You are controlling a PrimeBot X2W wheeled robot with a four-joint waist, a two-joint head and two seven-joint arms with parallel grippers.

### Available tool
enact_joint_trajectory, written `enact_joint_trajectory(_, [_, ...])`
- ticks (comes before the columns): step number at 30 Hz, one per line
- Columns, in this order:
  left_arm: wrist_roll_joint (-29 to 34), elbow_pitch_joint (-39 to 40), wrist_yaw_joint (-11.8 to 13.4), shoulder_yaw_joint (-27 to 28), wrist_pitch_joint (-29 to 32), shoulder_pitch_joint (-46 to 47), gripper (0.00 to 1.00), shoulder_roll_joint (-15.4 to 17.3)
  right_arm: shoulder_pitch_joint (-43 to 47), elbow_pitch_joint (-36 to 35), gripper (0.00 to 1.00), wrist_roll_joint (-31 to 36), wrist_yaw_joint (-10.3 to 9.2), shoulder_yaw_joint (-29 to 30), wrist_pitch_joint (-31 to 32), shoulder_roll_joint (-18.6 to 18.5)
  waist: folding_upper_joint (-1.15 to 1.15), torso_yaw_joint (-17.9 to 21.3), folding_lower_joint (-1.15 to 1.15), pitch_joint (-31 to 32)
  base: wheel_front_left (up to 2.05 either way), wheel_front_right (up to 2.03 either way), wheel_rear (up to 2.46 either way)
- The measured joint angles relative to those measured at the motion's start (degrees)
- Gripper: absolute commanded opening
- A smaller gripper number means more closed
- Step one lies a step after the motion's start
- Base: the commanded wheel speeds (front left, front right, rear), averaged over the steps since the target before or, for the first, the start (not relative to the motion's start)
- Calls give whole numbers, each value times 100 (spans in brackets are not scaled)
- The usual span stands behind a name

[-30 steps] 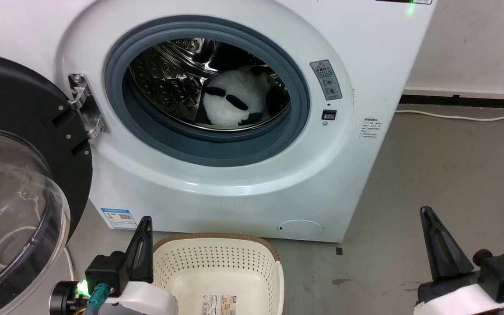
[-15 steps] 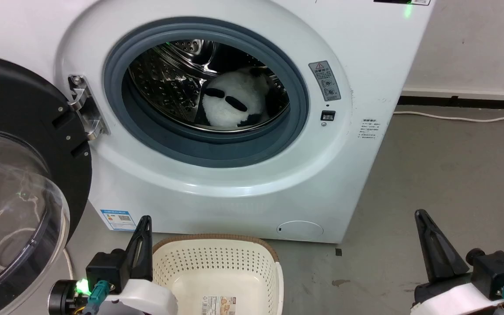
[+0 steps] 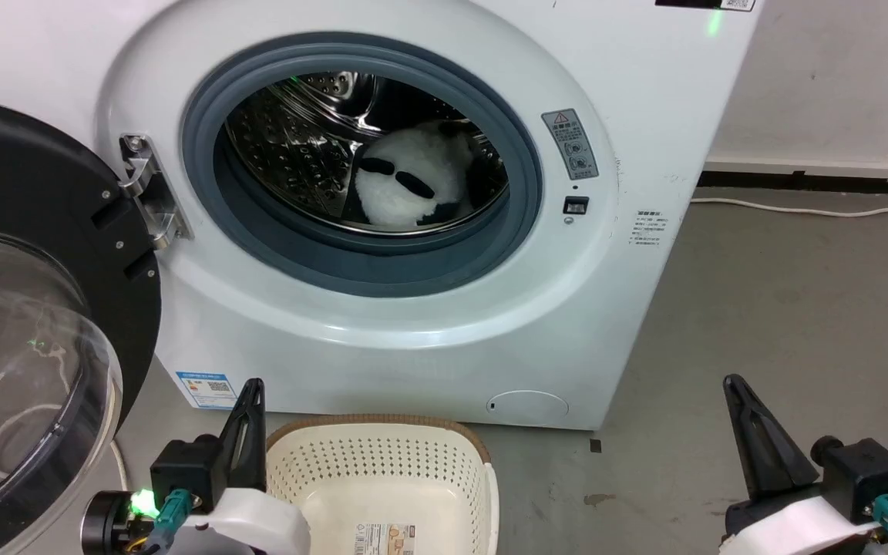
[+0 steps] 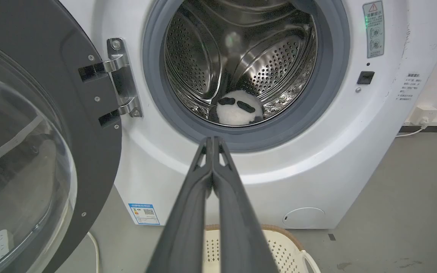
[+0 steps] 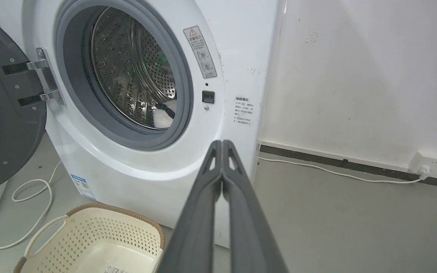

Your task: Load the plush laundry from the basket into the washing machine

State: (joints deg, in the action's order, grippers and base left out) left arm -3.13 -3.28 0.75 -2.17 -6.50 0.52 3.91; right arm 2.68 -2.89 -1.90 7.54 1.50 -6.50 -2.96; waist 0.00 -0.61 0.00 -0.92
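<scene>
Low in the washing machine (image 3: 413, 362), plush laundry (image 3: 405, 189) sits half hidden; left gripper (image 4: 212, 140), right gripper (image 5: 222, 142) closed.

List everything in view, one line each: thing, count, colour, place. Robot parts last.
washing machine: one, white, centre, on the grey floor
door: one, black-framed and clear, swung open at left
plush laundry: one, white and black, inside the drum
basket: one, cream with brown rim, on the floor before the machine
cable: one, white, on the floor right of the machine
wall socket: one, white, low on the right wall
left gripper: one, dark, shut, lower left beside the basket
right gripper: one, dark, shut, lower right
</scene>
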Motion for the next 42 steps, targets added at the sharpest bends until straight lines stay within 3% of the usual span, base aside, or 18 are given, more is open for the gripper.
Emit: enact_joint_trajectory(42, [202,224,-43,143,493,0,0,-85,-164,210,0,104,0,-100,487,1,0,47,0,71,0,0,0])
